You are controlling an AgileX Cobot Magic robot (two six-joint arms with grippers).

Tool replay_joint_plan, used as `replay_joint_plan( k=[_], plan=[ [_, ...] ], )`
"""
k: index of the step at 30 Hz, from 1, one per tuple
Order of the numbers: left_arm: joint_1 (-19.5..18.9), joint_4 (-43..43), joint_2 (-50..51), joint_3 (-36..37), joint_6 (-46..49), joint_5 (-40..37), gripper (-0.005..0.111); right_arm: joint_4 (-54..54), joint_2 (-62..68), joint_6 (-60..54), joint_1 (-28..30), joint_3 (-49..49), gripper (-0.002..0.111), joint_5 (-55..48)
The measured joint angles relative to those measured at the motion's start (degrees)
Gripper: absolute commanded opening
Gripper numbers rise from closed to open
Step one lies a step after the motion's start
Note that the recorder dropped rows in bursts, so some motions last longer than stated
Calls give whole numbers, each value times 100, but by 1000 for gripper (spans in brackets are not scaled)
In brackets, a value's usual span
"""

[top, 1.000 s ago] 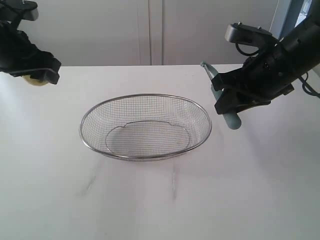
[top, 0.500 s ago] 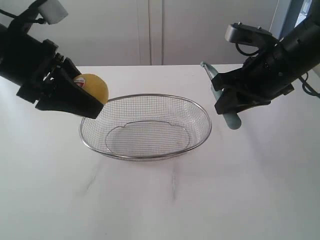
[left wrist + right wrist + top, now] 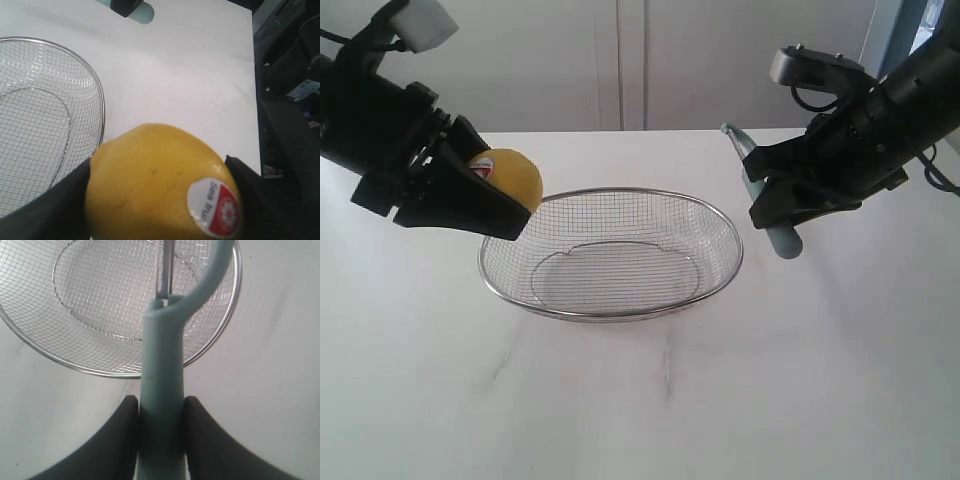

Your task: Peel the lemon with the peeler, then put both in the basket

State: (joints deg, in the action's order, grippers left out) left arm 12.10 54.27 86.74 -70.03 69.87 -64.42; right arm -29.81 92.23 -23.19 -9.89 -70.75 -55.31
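Left gripper (image 3: pixel 498 198): closed firmly on the lemon (image 3: pixel 512 176), one dark finger on each side, holding it off the table (image 3: pixel 770 400) just beside the left end of the basket (image 3: pixel 610 191). In the left wrist view the skin that shows is whole and yellow, with the sticker (image 3: pixel 216 207) in place; no cut or strip is visible. The far side of the fruit is hidden.

Right gripper (image 3: pixel 782 208): clamped on the handle of the peeler (image 3: pixel 784 240), lifted clear of the table off the right end of the basket. The blade head points up and away from the fingers. In the right wrist view it sits in line with the basket's mesh.

Lemon and peeler are well apart, with the basket between them. The basket holds nothing.

Judgement: both items are in hand, but peeling looks not yet begun. Left to do: bring blade to fruit, peel, then place both in the basket
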Motion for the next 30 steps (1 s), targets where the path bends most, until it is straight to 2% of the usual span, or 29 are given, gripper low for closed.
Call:
replay_joint_plan(
  k=[20, 30],
  plan=[
    [0, 0, 0, 0, 0, 0, 0, 60, 0, 0, 0, 0, 0, 242],
    [0, 0, 0, 0, 0, 0, 0, 1330, 127, 221, 0, 0, 0, 32]
  ],
)
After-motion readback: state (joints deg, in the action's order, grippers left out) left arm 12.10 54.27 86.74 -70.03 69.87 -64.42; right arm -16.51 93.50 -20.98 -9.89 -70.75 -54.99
